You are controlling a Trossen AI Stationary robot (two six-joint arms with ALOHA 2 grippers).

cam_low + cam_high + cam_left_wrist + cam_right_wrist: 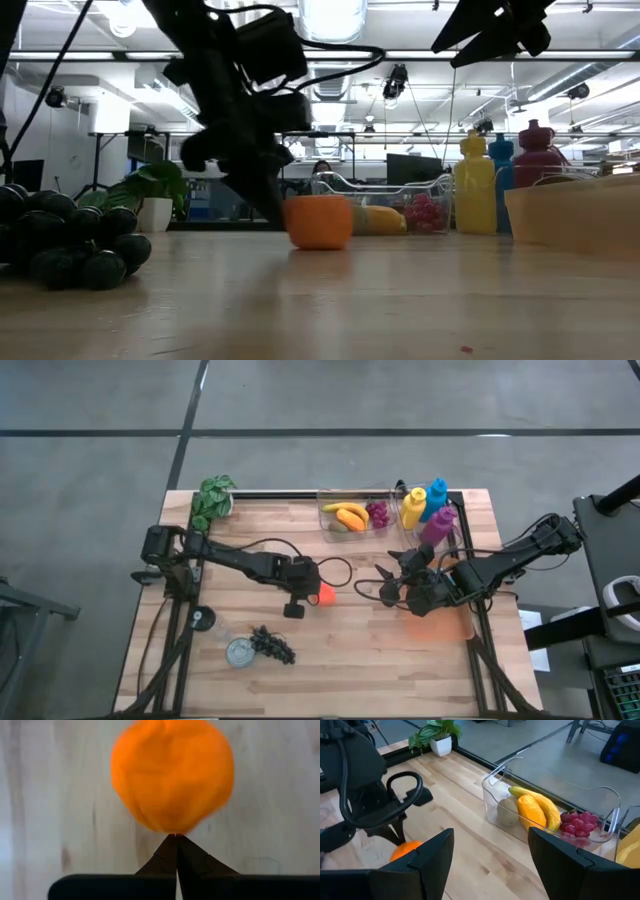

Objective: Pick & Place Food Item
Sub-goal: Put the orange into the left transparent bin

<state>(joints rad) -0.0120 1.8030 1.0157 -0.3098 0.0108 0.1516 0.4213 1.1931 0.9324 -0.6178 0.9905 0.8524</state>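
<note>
Pressing our left gripper (318, 593), jaws shut, against the orange (325, 595), we are risking rolling it toward three o'clock, where our right gripper (392, 582) is waiting wide.

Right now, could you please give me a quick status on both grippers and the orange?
Left gripper shut, tips against the orange, not gripping it. Right gripper open, raised off the table, empty. The orange is between them.

Orange (324, 595) mid-table touching left pincer (314, 591), bin (352, 516) behind, grapes (273, 644) front-left beside what may be a jar lid (239, 652)
</note>
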